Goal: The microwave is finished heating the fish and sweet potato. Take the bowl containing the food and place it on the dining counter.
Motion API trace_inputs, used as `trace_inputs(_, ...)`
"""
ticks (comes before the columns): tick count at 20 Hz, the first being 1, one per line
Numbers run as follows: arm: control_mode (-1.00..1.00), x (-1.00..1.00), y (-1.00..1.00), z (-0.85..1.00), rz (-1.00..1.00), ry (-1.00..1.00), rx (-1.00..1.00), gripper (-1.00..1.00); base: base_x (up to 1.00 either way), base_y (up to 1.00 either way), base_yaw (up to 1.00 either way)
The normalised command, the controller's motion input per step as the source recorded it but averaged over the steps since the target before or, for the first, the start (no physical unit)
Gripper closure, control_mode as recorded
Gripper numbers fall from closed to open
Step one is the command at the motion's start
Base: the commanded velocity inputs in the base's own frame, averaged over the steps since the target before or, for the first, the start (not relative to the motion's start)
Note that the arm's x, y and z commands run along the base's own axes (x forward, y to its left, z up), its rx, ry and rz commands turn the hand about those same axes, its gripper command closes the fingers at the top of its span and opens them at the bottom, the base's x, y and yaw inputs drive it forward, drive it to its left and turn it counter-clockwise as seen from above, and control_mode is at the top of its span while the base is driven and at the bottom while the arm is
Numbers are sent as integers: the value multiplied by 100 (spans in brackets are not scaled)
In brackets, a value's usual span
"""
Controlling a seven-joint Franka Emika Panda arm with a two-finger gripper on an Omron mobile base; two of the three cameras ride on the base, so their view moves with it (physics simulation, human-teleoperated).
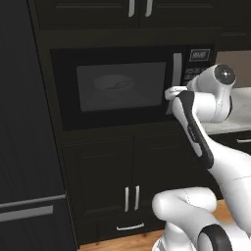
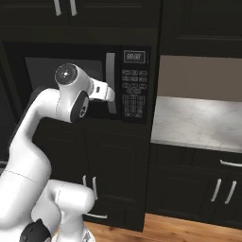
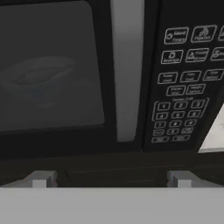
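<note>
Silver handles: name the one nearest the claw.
The long vertical silver handle on the microwave door, just left of the button panel. The claw sits right at it; the cabinet door handles hang well below.

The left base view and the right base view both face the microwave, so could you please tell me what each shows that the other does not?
The left base view alone shows the bowl dimly through the door window, and a tall dark panel left of the microwave. The right base view shows much more of the pale marble-look counter to the microwave's right, with dark cabinets beneath it. Both show the microwave shut, its silver handle, the button panel with its display, and the gripper up at the handle.
</note>
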Motion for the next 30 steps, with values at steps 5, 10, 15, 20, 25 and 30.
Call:
trace_inputs(5,-100,78,-9,-4,0,0,0,-100,0,0,0)
trace_inputs(10,-100,63,-12,-35,0,-1,-2,-100,0,0,0)
trace_inputs(15,-100,70,-11,-20,0,-1,0,-100,0,0,0)
trace_inputs(20,-100,72,-16,-20,0,0,0,-100,0,0,0)
trace_inputs(25,-100,61,-8,-25,0,-2,-1,-100,0,0,0)
trace_inputs(30,-100,17,0,-5,0,0,0,100,0,0,0)
